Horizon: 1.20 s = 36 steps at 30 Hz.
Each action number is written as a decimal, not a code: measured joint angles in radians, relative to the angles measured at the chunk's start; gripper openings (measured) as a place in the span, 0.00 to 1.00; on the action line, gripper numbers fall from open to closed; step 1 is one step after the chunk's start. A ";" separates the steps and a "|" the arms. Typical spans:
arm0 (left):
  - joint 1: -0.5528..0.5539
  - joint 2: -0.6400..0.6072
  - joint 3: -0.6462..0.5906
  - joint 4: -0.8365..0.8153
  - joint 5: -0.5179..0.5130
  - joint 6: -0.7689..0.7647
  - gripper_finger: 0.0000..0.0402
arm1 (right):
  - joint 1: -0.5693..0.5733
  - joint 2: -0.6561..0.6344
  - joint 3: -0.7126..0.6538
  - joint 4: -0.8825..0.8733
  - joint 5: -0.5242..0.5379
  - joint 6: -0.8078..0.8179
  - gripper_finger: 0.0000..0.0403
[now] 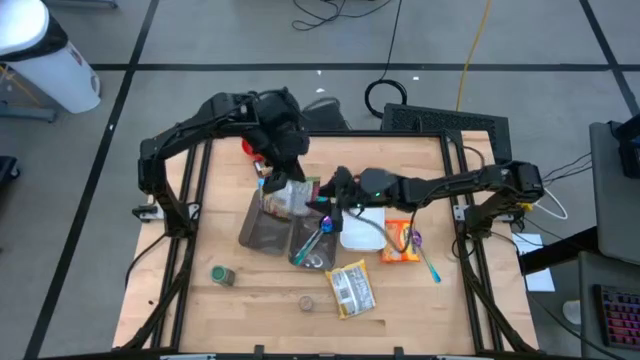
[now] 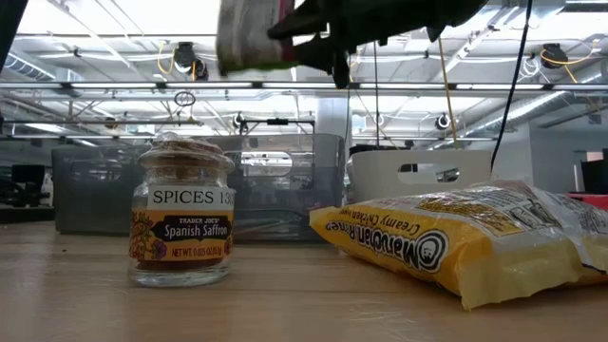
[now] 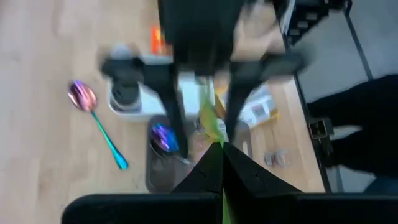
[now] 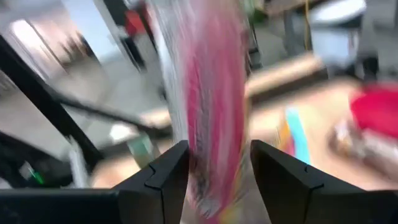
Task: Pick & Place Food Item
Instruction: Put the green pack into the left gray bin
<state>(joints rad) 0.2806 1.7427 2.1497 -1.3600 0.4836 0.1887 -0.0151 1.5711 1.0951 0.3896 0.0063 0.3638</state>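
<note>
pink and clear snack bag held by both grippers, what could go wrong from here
1. The pink and clear crinkly snack bag hangs between the left gripper and right gripper; uneven pulling might tear it.
2. If dropped, it could miss the dark translucent bins below and strike the iridescent spoon.

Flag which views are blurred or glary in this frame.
Right wrist view: the pink packet between the right pincer fingers is smeared. Left wrist view: soft throughout. Low view: bright ceiling glare, spice jar sharp. High view: clear and evenly lit.
</note>
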 joint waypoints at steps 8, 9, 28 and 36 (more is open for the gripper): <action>0.000 0.002 0.037 -0.006 0.010 -0.018 0.00 | 0.002 0.038 0.001 0.065 -0.009 0.038 0.41; 0.000 0.003 0.037 -0.003 0.010 -0.019 0.00 | 0.003 0.038 0.001 0.077 -0.008 0.040 0.41; -0.001 0.002 0.038 0.002 0.009 -0.027 0.00 | 0.003 0.037 0.002 0.227 -0.037 0.043 0.41; -0.001 0.002 0.038 0.003 0.009 -0.026 0.00 | 0.003 0.037 0.003 0.227 -0.038 0.042 0.29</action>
<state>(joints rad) 0.2794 1.7447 2.1876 -1.3567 0.4923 0.1623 -0.0116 1.6077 1.0977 0.6163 -0.0317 0.4053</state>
